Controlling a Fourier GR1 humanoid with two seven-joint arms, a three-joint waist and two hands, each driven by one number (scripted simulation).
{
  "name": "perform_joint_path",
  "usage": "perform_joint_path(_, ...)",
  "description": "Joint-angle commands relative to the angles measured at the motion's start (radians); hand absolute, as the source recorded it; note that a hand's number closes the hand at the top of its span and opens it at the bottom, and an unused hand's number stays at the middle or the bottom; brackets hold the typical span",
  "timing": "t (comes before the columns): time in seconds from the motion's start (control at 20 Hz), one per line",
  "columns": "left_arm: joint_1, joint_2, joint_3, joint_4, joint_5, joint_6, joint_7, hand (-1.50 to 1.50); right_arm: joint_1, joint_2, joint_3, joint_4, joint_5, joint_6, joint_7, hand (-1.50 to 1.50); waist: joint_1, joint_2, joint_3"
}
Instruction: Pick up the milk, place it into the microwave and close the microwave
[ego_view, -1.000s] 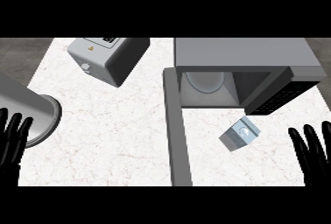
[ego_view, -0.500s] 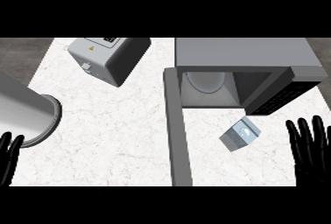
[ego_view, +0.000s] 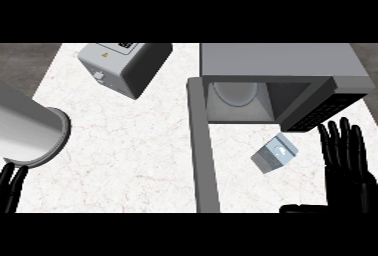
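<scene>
Nearest, the black right hand (ego_view: 345, 160) is spread flat, fingers straight, just beside the small grey-blue milk carton (ego_view: 274, 153); the black left hand (ego_view: 10, 185) shows only straight fingertips at the lower edge. The carton lies untouched on the white marbled bench (ego_view: 133, 150). Beyond, the grey microwave (ego_view: 277, 75) stands open. Grasping, placing and closing all remain.

At about 8 o'clock only the fingertips of the left hand (ego_view: 10, 187) show; the rest is cut off below. The large metal pot (ego_view: 29, 131) at 9 o'clock runs off the left edge. The right hand (ego_view: 348, 165) is cropped at its wrist, at 4 o'clock.
</scene>
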Motion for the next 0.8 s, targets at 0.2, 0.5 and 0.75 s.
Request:
perform_joint_path(0.2, 0.084, -0.011, 0.031, 0.014, 0.024, -0.058, -0.084, -1.50, 0.027, 0.014, -0.014, 0.160, 0.079, -0.011, -0.145, -1.50, -0.001, -0.001, 0.000)
perform_joint_path(0.5, 0.032, -0.005, 0.039, 0.085, 0.004, -0.049, -0.116, -1.50, -0.114, -0.067, -0.124, 0.378, 0.047, 0.017, -0.182, -1.50, 0.000, 0.001, 0.000)
perform_joint_path(0.75, 0.078, -0.017, -0.063, -0.045, -0.038, 0.024, -0.052, -1.50, -0.178, -0.108, -0.130, 0.531, 0.080, 0.060, -0.260, -1.50, 0.003, 0.000, 0.000)
